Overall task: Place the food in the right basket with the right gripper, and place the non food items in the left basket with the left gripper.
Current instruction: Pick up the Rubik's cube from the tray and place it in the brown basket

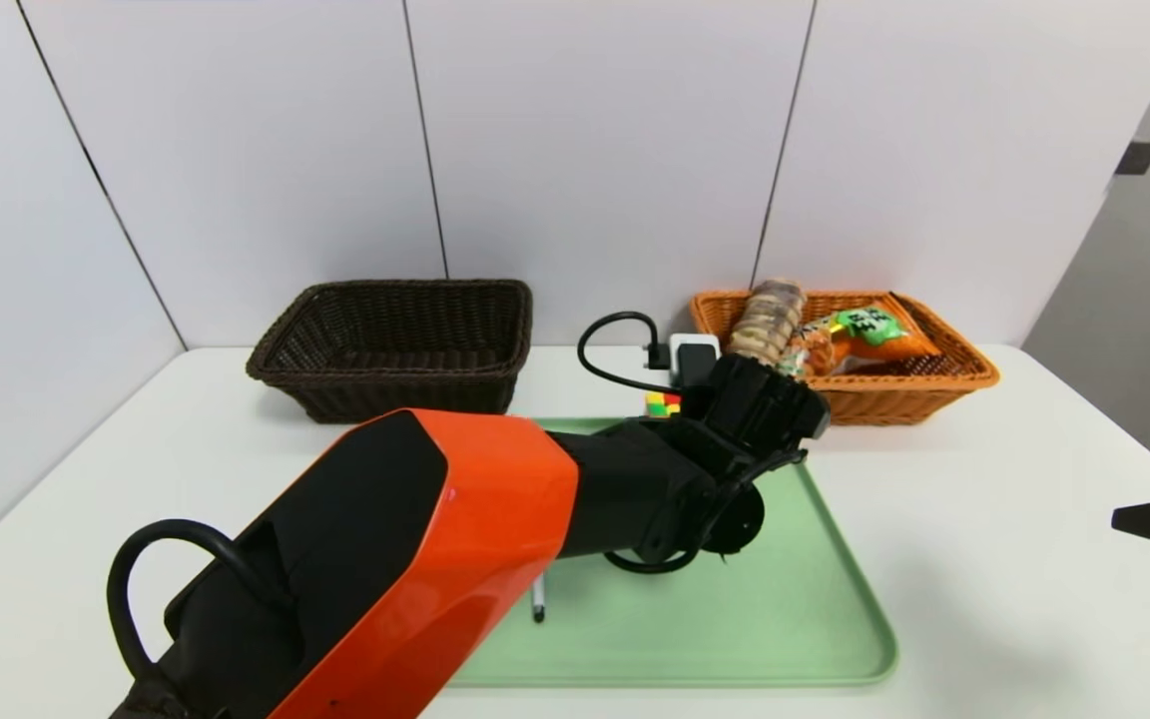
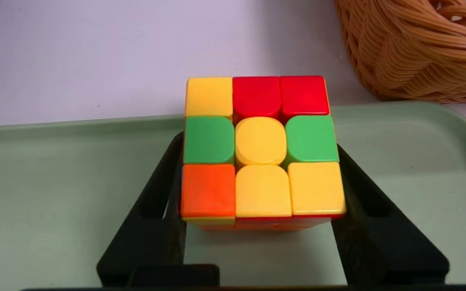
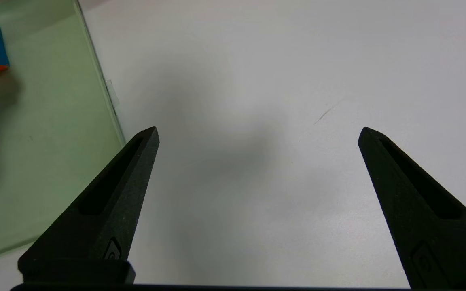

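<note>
Cube (image 2: pixel 259 147), multicoloured, sits on the green tray (image 2: pixel 55 194) at the tray's far edge, near the orange-tan basket (image 1: pixel 919 384); its top face, yellow centre with red, green and orange tiles, is square to the left tool (image 2: pixel 259 178), whose black fingers (image 2: pixel 164 190) lie against two opposite sides, closed in on it. Only the left wrist view shows this; from the head the arm hides all but a corner. Bread loaf (image 1: pixel 767 320) lies in that basket, long axis running front to back, beside the orange snack bag (image 1: pixel 864 340), whose green label has unreadable characters. White pen (image 1: pixel 538 604) lies on the tray's near part. Dark basket (image 1: pixel 395 345) stands left of the tray. Right tool (image 3: pixel 257 139) hangs wide open, holding nothing, over the surface (image 3: pixel 277 81) right of the tray.
</note>
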`<state>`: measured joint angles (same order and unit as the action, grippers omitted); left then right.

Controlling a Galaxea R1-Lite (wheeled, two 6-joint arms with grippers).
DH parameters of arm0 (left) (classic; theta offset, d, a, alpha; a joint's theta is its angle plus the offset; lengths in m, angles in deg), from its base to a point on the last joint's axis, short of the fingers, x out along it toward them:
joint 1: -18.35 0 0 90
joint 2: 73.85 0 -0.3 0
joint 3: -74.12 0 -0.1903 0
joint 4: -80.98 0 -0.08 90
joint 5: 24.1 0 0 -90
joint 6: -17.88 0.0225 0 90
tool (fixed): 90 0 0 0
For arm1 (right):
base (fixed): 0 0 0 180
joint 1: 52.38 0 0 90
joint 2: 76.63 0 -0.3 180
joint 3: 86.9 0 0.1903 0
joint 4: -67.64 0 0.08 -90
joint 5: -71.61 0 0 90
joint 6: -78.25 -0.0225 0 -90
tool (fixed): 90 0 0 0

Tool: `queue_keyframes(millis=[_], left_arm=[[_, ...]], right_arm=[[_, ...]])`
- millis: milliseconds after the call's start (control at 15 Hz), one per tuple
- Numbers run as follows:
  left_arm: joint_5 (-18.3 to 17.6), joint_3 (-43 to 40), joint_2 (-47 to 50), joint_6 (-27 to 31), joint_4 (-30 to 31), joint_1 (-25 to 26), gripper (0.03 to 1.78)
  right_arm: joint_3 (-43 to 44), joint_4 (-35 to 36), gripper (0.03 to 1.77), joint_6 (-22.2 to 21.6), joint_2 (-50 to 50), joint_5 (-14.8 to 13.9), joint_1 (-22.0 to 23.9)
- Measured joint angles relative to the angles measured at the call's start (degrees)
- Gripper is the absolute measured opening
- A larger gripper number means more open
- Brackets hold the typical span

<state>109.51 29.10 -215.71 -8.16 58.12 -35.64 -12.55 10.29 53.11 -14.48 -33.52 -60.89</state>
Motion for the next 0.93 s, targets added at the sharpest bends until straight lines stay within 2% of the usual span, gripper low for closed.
queue_keyframes(millis=[600, 733, 933], left_arm=[[-0.2, 0.0, 2.1, 0.5, -0.5, 0.2, 0.98], [-0.8, 0.0, 4.5, 1.4, -1.8, 0.1, 0.98], [-2.1, 0.0, 9.5, 2.0, -7.2, 0.1, 0.98]], right_arm=[[0.0, 0.0, 1.71, 0.0, 0.1, 0.0, 0.0], [0.0, 0.0, 1.71, 0.0, 0.1, 0.2, 0.0], [0.1, 0.1, 1.71, -0.3, 0.4, 0.9, 0.0]])
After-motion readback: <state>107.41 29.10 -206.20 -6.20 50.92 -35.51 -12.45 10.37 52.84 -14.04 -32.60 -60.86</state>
